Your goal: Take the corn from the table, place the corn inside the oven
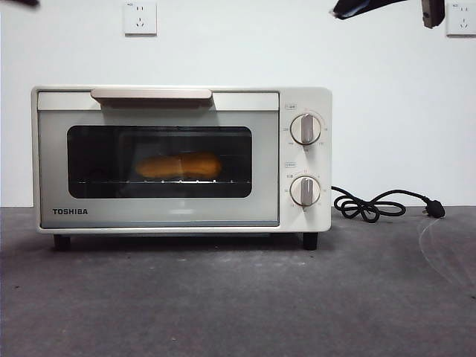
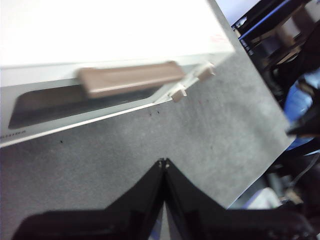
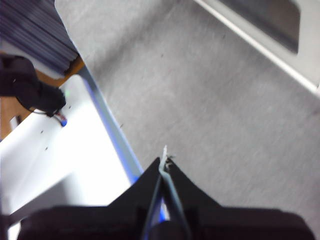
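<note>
The corn (image 1: pixel 179 165) lies on the wire rack inside the oven (image 1: pixel 171 216), seen through the dark glass of the closed door. The oven stands on the table (image 1: pixel 238 297). My left gripper (image 2: pixel 163 162) is shut and empty, hovering above the table in front of the oven (image 2: pixel 100 30) and its beige handle (image 2: pixel 130 78). My right gripper (image 3: pixel 164 161) is shut and empty too, high over the table's edge, with a corner of the oven (image 3: pixel 280 35) in its view. In the front view an arm shows only as a dark tip (image 1: pixel 372 7) at the top.
A black cord with plug (image 1: pixel 387 204) lies coiled on the table right of the oven. Two round knobs (image 1: pixel 305 129) sit on the oven's right panel. Wall sockets (image 1: pixel 140 18) are on the white wall behind.
</note>
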